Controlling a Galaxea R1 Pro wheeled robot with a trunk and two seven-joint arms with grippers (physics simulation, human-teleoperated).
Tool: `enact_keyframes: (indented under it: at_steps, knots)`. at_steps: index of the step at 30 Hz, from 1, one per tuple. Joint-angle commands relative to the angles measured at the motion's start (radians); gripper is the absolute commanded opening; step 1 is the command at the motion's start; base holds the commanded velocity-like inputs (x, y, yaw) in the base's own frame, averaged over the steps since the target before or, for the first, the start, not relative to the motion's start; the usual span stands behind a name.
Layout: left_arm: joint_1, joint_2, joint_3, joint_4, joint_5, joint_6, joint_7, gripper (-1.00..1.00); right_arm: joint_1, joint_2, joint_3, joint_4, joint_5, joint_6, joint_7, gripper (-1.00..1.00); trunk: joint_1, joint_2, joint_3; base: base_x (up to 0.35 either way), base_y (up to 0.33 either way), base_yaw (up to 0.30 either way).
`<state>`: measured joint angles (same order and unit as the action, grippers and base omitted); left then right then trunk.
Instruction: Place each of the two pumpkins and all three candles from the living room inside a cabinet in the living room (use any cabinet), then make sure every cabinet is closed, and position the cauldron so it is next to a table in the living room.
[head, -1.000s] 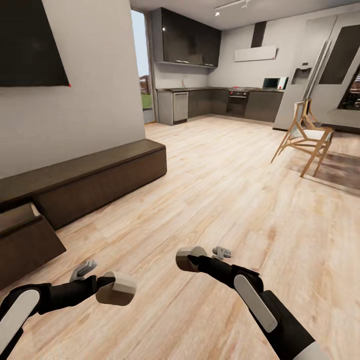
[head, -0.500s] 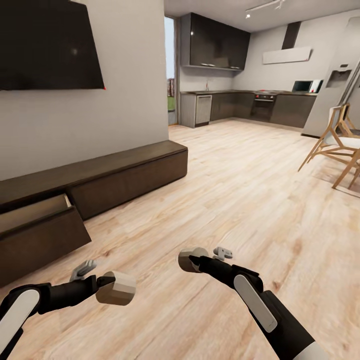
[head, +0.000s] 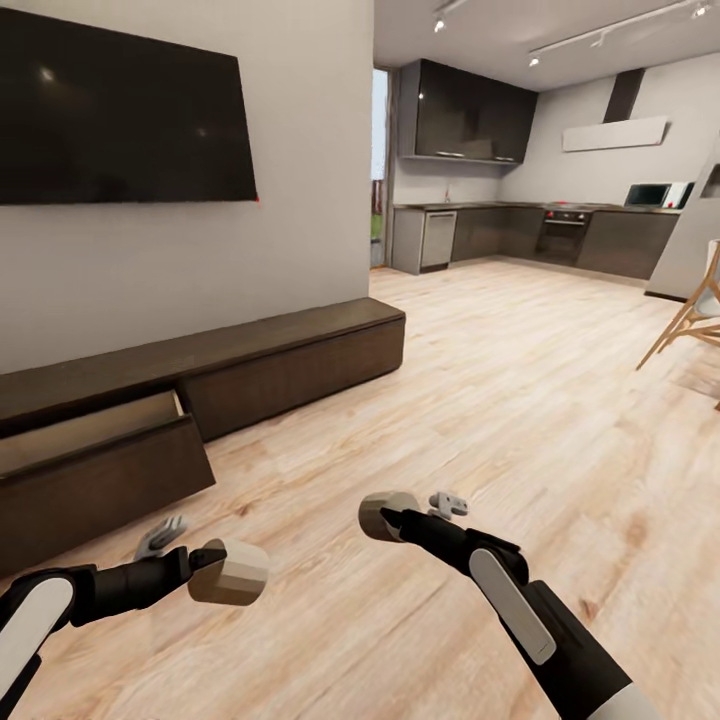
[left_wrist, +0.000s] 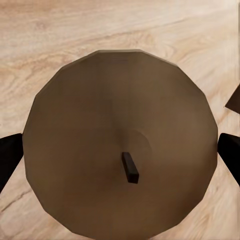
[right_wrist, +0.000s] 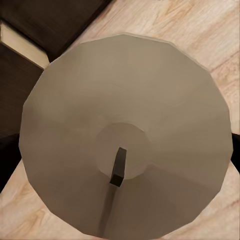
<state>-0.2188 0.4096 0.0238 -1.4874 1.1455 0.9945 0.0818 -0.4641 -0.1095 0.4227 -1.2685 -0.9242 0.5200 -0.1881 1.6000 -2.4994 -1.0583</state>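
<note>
A wide room of pale wooden floor (head: 480, 420) runs back to a dark kitchen (head: 520, 215), with a black television (head: 120, 115) on the grey wall at the left. Under it along the wall stands the cabinet (head: 290, 360), a long low dark-brown unit. Its near drawer (head: 100, 490) is pulled out and shows a pale beige inside; from here nothing can be seen lying in it. The far section looks closed. Part of a wooden chair (head: 695, 320) shows at the right edge.

Both arms are carried low and forward over the floor, each bearing a candle, most likely so the pair can go to the open cabinet in one trip. The left gripper (head: 225, 570) is clamped on a candle (left_wrist: 120, 160), a squat beige cylinder seen end-on in the left wrist view with a short dark wick, the dark fingers (left_wrist: 7, 157) pressing at either side. The right gripper (head: 385, 515) holds a second candle (right_wrist: 125, 150), paler, also wick-up; its fingers are mostly hidden behind the candle, so the hold is judged from the candle sitting square at the arm's tip above the floor.

My reading is that the robot is still turning left toward the open cabinet to drop both candles in.
</note>
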Motion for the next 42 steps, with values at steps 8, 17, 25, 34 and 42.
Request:
enact_keyframes:
  at_steps: [8, 17, 25, 34, 42]
  knots:
    - [-0.001, 0.000, 0.001, -0.001, 0.010, 0.004, 0.007, -1.00, -0.001, 0.002, 0.007, 0.001, -0.015, 0.009, -0.013, -1.00, -0.031, 0.056, 0.024, 0.000, 0.000, 0.237]
    - [-0.001, 0.000, 0.001, -0.001, 0.015, 0.005, 0.007, -1.00, -0.001, 0.002, 0.008, 0.001, -0.015, 0.009, -0.016, -1.00, -0.065, 0.119, 0.052, 0.000, 0.000, 0.280]
    - [-0.001, 0.000, 0.001, -0.001, 0.016, 0.005, 0.007, -1.00, -0.001, 0.002, 0.008, 0.001, -0.015, 0.009, -0.032, -1.00, -0.096, 0.175, 0.077, 0.000, 0.000, 0.280]
    - [0.002, 0.000, 0.022, -0.001, 0.014, 0.006, 0.008, -1.00, -0.001, 0.002, 0.008, 0.003, -0.015, 0.009, -0.036, -1.00, -0.096, 0.175, 0.075, 0.001, 0.000, 0.280]
    - [0.002, 0.001, 0.047, 0.002, 0.013, 0.006, 0.008, -1.00, -0.001, 0.001, 0.007, 0.022, -0.011, 0.004, -0.033, -1.00, -0.096, 0.175, 0.072, 0.173, 0.173, 0.280]
